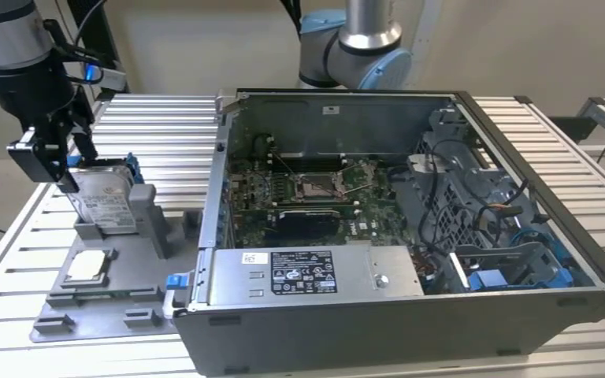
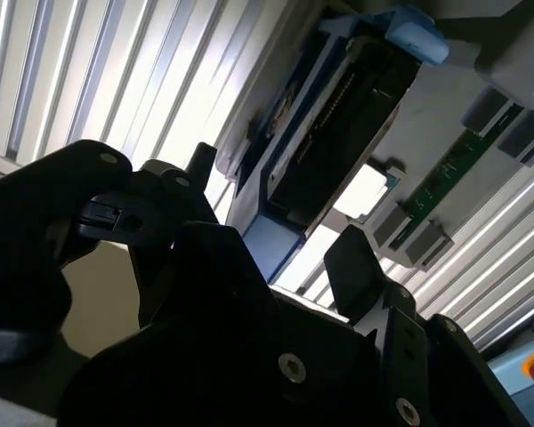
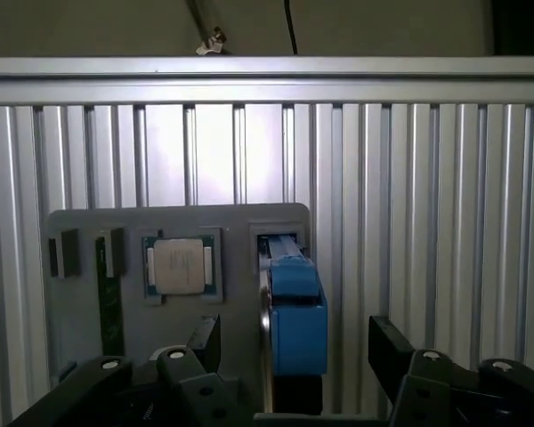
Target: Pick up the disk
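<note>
Hovering: tool [image 1: 68, 179] wide open, empty, over disk [image 1: 108, 201].
Disk: upright in grey holder [image 1: 147, 214], 9 o'clock of computer case [image 1: 387, 331], exterior view.

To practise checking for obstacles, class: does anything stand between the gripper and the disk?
Nothing visible does. In the first wrist view the gripper is open, one finger each side of the disk, which stands upright in the grey tray; nothing else lies between them.

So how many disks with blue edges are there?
1. The disk stands on edge in the grey holder at the exterior view's left, just under the open hand. More could be hidden inside the computer.
</note>
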Controlling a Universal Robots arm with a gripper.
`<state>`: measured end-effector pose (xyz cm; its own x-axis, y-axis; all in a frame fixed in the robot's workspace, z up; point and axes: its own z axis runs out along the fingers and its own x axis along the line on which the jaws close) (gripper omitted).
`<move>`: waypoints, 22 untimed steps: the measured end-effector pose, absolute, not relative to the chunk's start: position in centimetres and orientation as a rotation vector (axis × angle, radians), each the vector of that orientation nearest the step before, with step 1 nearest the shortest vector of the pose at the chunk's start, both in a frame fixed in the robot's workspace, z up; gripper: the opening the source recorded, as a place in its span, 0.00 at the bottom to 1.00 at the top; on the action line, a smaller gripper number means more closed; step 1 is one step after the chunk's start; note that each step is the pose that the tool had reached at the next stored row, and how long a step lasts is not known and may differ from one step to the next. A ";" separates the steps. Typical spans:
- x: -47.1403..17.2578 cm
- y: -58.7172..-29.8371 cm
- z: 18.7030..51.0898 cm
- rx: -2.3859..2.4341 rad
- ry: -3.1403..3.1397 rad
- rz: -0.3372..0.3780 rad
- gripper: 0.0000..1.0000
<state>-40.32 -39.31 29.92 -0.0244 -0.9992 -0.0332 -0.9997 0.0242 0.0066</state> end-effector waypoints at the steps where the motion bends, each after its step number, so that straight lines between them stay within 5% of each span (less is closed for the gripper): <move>1: -40.3 -39.3 29.7 -2.180 2.234 0.043 1.00; 22: -40.4 -39.3 26.7 -2.179 2.232 0.045 1.00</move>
<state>-40.35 -39.30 26.69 -0.0242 -0.9991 -0.0357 -0.9997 0.0240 0.0052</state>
